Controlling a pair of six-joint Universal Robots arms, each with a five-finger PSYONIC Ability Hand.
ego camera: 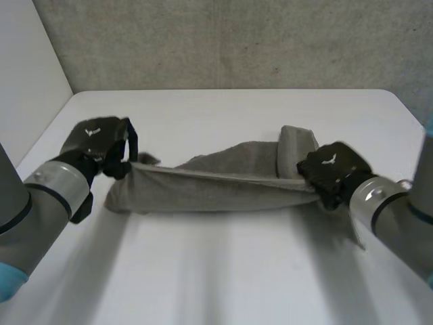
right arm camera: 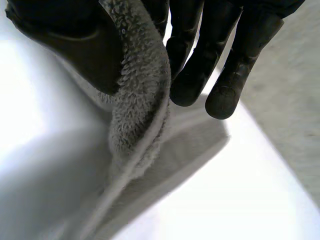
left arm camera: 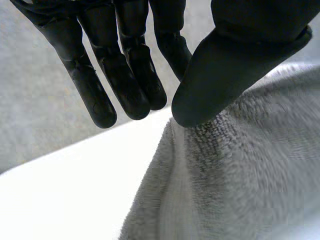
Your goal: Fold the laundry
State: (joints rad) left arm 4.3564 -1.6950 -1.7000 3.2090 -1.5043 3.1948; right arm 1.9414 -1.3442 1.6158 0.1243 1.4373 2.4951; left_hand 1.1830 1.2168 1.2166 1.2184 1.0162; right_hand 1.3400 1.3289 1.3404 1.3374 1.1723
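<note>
Slippage at the left hand (ego camera: 101, 145) looks like the main risk. In its wrist view the other fingers (left arm camera: 125, 75) are straight and spread clear of the cloth, and only the thumb (left arm camera: 225, 65) and index finger pinch the edge of the grey towel (ego camera: 203, 186). That is a nearly closed hand with a real hold. A hard pull from the far end could draw that end out from that pinch and let it drop onto the white worktop (ego camera: 223, 271). The right hand (ego camera: 335, 169) is surer: a thick fold of terry runs between its thumb and its curled fingers (right arm camera: 200, 65), pinched tight. A second hazard, in my judgement, is the bunching. The towel is gathered into a narrow, rumpled band with a lump standing up just beyond the right hand, so a fold made from here would probably trap creases and come out crooked. The towel's long axis runs straight from one hand to the other, its ends pointing at each palm. Its upper edge is drawn fairly taut between them while the lower part sags onto the worktop under and between the hands.
</note>
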